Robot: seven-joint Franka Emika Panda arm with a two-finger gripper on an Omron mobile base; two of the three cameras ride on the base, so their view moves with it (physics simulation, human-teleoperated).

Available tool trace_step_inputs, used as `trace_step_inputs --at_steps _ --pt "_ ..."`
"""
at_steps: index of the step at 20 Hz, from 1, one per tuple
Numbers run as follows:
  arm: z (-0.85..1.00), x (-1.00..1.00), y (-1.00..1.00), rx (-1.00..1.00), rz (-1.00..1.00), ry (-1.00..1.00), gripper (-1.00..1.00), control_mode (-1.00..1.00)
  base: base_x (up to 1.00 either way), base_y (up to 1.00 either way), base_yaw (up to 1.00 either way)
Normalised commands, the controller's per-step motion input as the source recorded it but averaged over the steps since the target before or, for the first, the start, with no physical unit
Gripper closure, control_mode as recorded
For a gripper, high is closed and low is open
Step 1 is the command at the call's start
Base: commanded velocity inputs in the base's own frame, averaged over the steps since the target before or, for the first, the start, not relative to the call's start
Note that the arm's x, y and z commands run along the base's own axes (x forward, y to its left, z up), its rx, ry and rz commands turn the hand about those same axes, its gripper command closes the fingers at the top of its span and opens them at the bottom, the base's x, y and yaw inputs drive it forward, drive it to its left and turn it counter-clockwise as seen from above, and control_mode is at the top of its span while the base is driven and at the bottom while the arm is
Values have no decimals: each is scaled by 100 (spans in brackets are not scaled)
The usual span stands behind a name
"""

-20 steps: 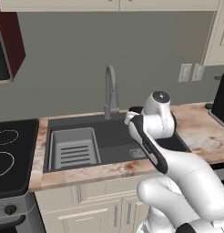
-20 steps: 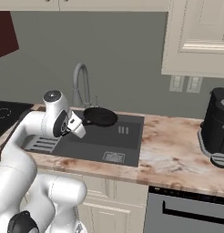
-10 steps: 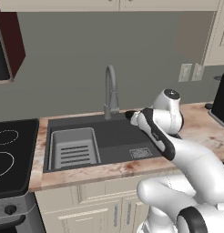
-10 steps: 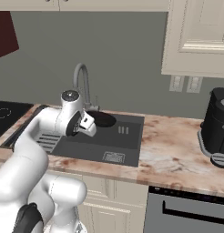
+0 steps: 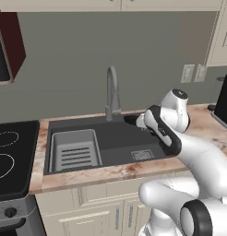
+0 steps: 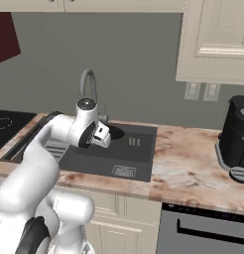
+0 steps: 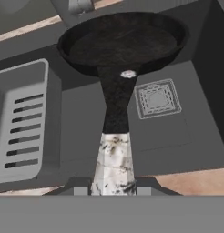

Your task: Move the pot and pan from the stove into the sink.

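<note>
My gripper (image 7: 114, 189) is shut on the light tip of the pan's straight handle. The pan (image 7: 123, 43), a small black skillet, hangs level over the back half of the sink (image 7: 164, 141), with the drain grate below and to one side of it. Over the arm in the left base view, the pan's rim (image 5: 131, 120) pokes out left of the gripper (image 5: 145, 122), by the faucet's foot. From the right, the pan (image 6: 115, 133) sits just past the gripper (image 6: 101, 136), inside the sink's outline (image 6: 139, 154). The stove (image 5: 9, 156) lies at far left with bare burner rings. The pot is out of view.
A light grey slotted rack (image 5: 74, 150) fills the sink's left part. The curved faucet (image 5: 113, 90) rises behind the basin, close to the pan. A dark appliance (image 6: 238, 139) stands on the marbled counter (image 6: 188, 163) at the right.
The arm has swung to the right, taking the pan with it, and the pan now hangs slightly lower over the basin. The grip on the handle has not changed.
</note>
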Motion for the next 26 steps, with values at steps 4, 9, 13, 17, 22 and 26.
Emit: trace_step_inputs --at_steps 4,9,13,17,22,26 --pt "-14 8 -6 0 7 1 100 -100 0 0 0" --pt "-27 14 -8 0 8 5 100 -100 0 0 0" --pt "-30 24 -7 0 7 10 100 -100 0 0 0" --pt "-28 30 -4 -1 8 14 100 -100 0 0 0" --pt "-27 31 -3 -1 9 16 100 -100 0 0 0" --pt "-30 26 -6 -2 8 14 100 -100 0 0 0"
